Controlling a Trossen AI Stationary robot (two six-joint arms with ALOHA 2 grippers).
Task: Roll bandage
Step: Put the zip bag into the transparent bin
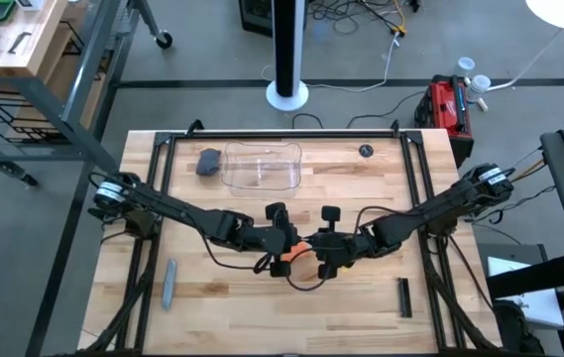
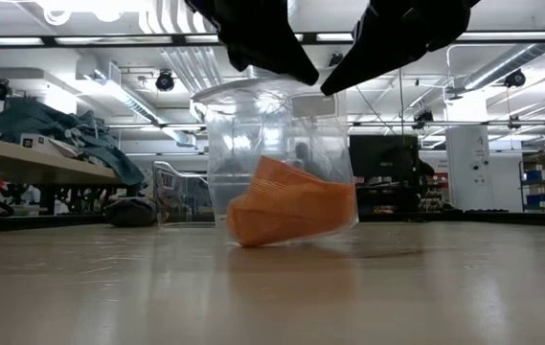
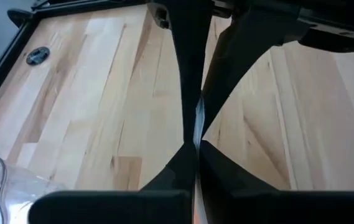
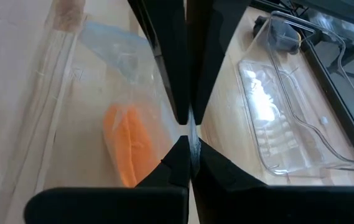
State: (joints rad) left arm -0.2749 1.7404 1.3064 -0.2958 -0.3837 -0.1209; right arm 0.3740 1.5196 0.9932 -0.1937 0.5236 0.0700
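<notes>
The bandage [image 4: 129, 144] lay folded, soft and light, inside a clear plastic wrapper [image 4: 117, 50]; both the left end effector [image 3: 195, 142] and the right end effector [image 4: 190, 130] were pinched shut on the wrapper's film above it. It would likely sag and slip; a hold on a free end looked best.

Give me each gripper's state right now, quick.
Left gripper: shut on the clear plastic wrapper that contains the bright orange fabric bandage.
Right gripper: shut on the same wrapper's top edge.

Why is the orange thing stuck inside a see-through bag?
That is the odd part: the bandage sits bunched inside a clear wrapper, not loose for rolling. Both grippers, left and right, pinch the wrapper's top and hold it over the table, so the bandage sags at the bottom.
</notes>
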